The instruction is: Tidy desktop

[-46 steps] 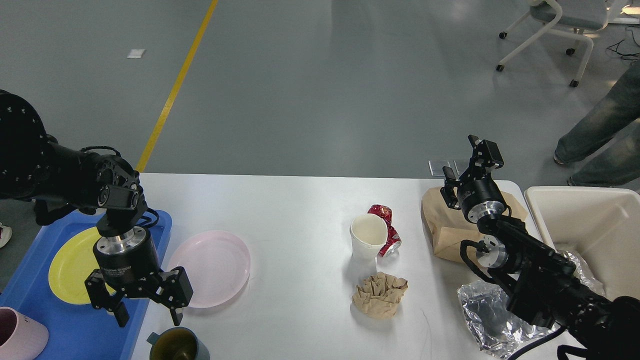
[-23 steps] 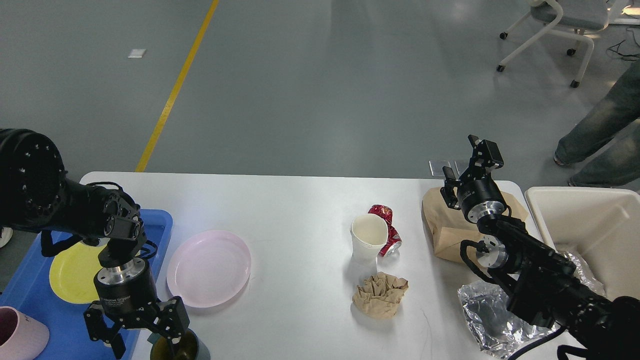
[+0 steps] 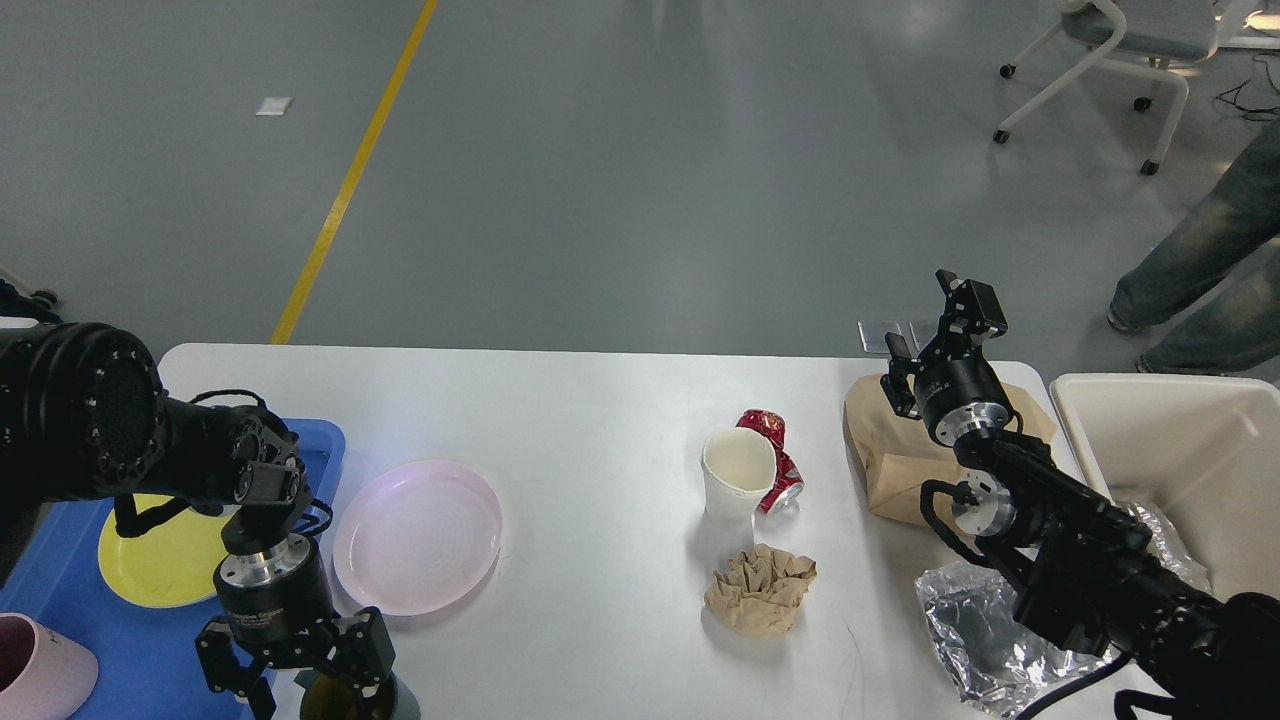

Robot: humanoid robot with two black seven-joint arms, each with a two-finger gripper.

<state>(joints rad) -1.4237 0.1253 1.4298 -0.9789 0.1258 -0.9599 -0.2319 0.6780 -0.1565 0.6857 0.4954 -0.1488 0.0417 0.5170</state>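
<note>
The white desktop (image 3: pixel 600 420) holds a pink plate (image 3: pixel 418 535), a white paper cup (image 3: pixel 738 475), a crushed red can (image 3: pixel 778 462) behind it, a crumpled brown paper (image 3: pixel 760 592), a brown paper bag (image 3: pixel 895 465) and crumpled foil (image 3: pixel 970 630). A dark mug (image 3: pixel 350 702) stands at the near edge. My left gripper (image 3: pixel 295 672) is open and points down just over the mug, one finger above its rim. My right gripper (image 3: pixel 935 322) is open and empty, raised above the far side of the paper bag.
A blue tray (image 3: pixel 315 445) at the left holds a yellow plate (image 3: pixel 150 565) and a pink mug (image 3: pixel 35 680). A cream bin (image 3: pixel 1180 450) stands off the right end. A person's legs (image 3: pixel 1200 270) and a chair (image 3: pixel 1110 40) are beyond the table.
My left gripper has moved toward the near edge, from beside the pink plate to just over the dark mug, staying open. The right arm has not moved.
</note>
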